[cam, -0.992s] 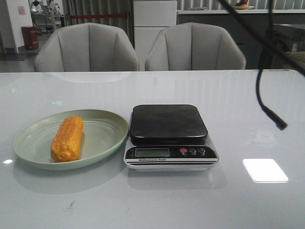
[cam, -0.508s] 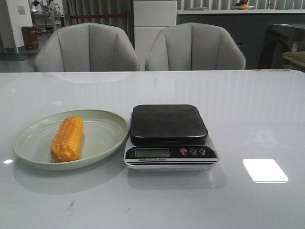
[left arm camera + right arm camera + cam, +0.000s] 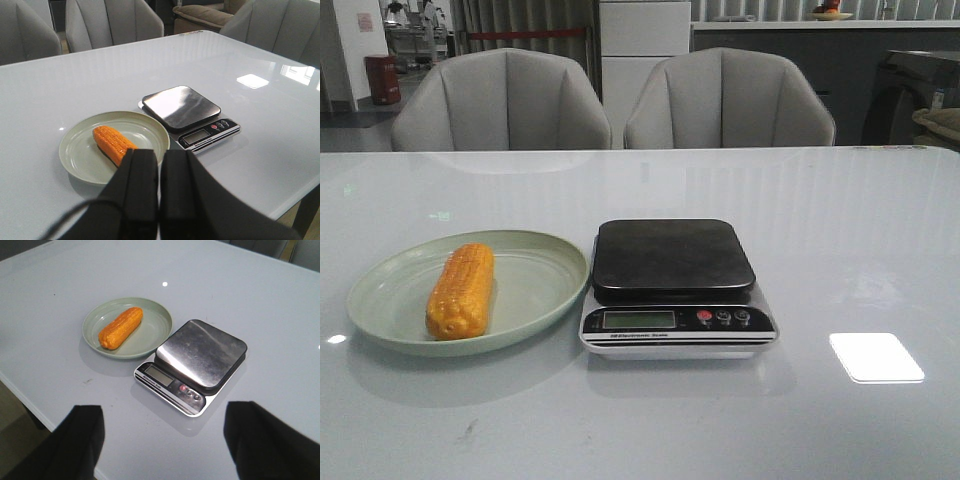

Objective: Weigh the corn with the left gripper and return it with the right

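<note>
The orange-yellow corn (image 3: pixel 461 290) lies on a pale green plate (image 3: pixel 535 290) at the table's left; it also shows in the left wrist view (image 3: pixel 114 144) and the right wrist view (image 3: pixel 120 327). A black-topped scale (image 3: pixel 674 257) stands right of the plate, its platform bare. My left gripper (image 3: pixel 160 160) is shut and empty, held high above the near edge of the plate. My right gripper (image 3: pixel 162 432) is wide open and empty, high above the table in front of the scale (image 3: pixel 200 360). Neither gripper shows in the front view.
Two grey chairs (image 3: pixel 505 100) stand behind the table's far edge. A bright light patch (image 3: pixel 876 356) lies on the glossy table right of the scale. The table's near edge shows in the right wrist view (image 3: pixel 30 390).
A black arm and its dangling cable at the upper right of the front view a second ago have left the view. Corn, plate and scale have not moved.
</note>
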